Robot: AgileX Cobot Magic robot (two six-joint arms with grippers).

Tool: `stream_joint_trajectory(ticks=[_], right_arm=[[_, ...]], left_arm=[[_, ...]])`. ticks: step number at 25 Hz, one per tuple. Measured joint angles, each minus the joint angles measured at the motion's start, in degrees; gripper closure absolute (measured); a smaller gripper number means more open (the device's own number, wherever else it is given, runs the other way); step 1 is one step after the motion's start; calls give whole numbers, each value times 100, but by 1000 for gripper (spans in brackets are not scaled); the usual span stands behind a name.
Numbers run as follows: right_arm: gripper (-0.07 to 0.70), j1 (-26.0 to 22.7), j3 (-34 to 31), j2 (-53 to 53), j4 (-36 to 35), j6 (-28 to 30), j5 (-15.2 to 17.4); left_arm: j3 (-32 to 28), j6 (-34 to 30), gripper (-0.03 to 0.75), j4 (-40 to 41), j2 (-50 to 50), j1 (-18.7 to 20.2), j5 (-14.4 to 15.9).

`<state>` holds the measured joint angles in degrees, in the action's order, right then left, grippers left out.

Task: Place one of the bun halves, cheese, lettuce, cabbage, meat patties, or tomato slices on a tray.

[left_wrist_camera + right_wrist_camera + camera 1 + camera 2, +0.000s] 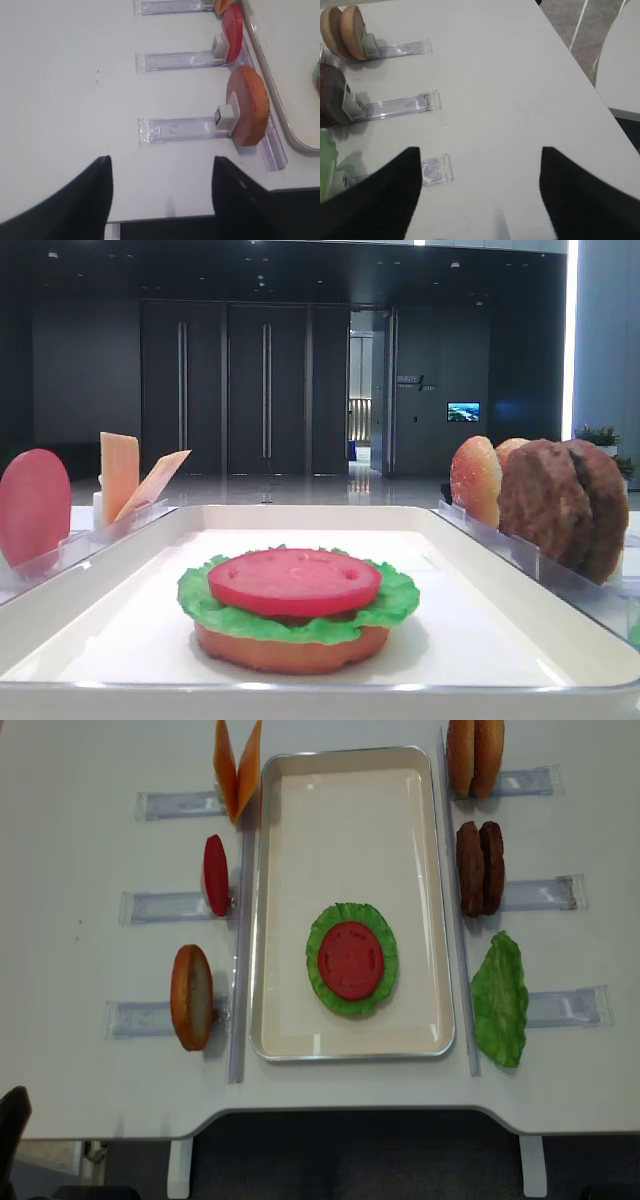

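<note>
The white tray (350, 770) holds a stack: a flat bun half (290, 650), green lettuce (325, 935) and a tomato slice (351, 960) on top. Left of the tray stand cheese slices (237, 765), a second tomato slice (215, 875) and a bun half (191, 997). On its right are two bun halves (475, 757), meat patties (480, 867) and a green lettuce leaf (500, 998). My left gripper (161, 162) is open and empty over the table's front edge, short of the bun half (248, 107). My right gripper (480, 150) hangs open over bare table.
Clear plastic holders (165, 905) run outward from the tray on both sides, one (180, 127) just ahead of my left gripper and a short end piece (437, 170) by my right gripper's left finger. A dark floor lies beyond the table's front edge (210, 227).
</note>
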<state>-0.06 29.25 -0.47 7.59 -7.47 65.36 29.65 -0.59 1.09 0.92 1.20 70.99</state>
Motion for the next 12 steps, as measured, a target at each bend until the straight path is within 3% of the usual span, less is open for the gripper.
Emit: stream_joint_trajectory(ticks=[2, 7, 12], right_arm=[[155, 0, 0, 0, 0, 0, 0], [155, 0, 0, 0, 0, 0, 0], [155, 0, 0, 0, -1, 0, 0]], left_arm=[[-13, 0, 244, -1, 0, 0, -62], [-216, -12, 244, -109, 0, 0, -602], [-251, -44, 272, -147, 0, 0, -712]])
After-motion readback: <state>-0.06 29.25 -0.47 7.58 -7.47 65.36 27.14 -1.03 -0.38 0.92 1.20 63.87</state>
